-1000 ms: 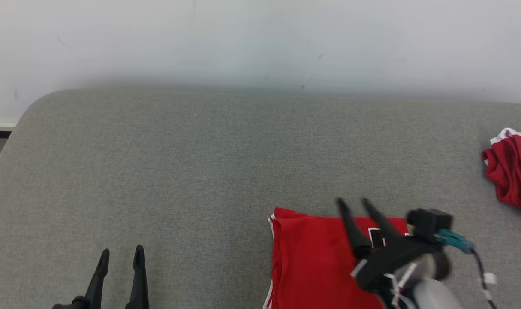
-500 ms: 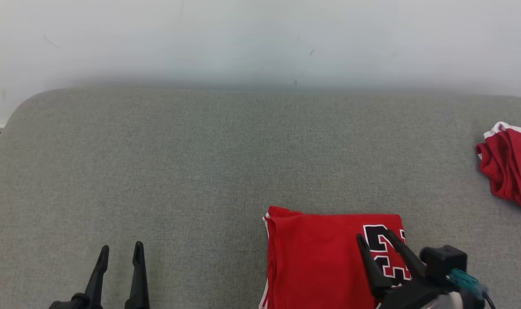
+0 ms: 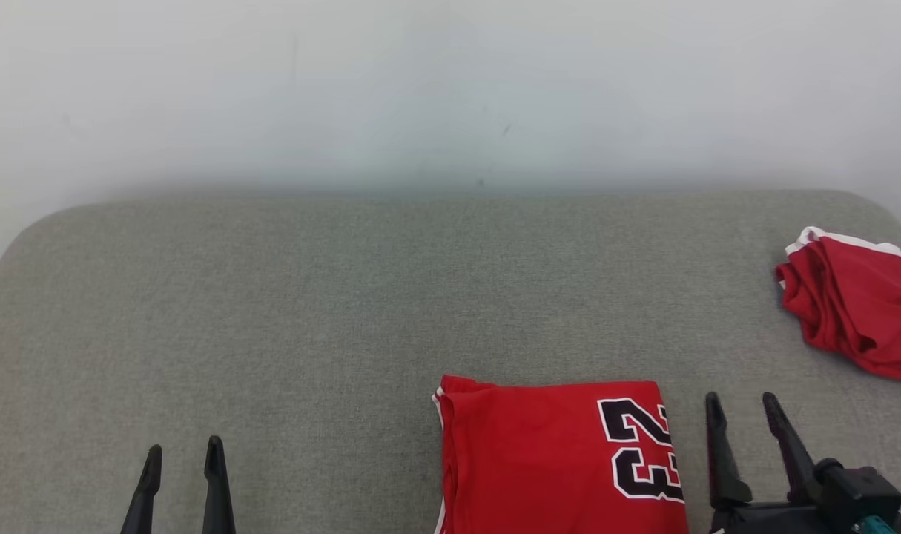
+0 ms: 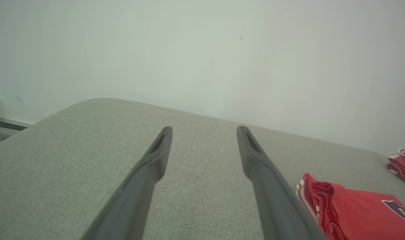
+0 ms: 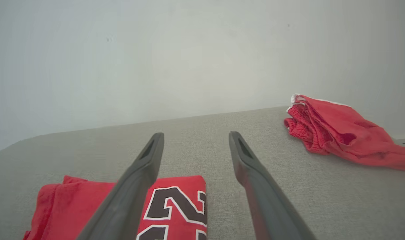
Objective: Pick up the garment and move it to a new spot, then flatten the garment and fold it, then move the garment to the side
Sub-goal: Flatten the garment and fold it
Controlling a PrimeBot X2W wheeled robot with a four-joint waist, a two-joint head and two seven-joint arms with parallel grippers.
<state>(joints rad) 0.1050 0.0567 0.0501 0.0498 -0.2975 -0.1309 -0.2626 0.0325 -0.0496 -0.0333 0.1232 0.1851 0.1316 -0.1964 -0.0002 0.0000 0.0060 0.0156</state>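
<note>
I log jersey (image 3: 539,460) left of my right fingers (image 3: 719,456): red, black numerals outlined white, white edging | second garment (image 3: 854,311) beyond them: red, white band | padded surface (image 3: 272,334): grey weave

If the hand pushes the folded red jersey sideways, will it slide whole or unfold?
Probably floppy: the folded red jersey is soft cloth with loose layered edges. It likely drags on the textured grey surface, so layers may shift.
</note>
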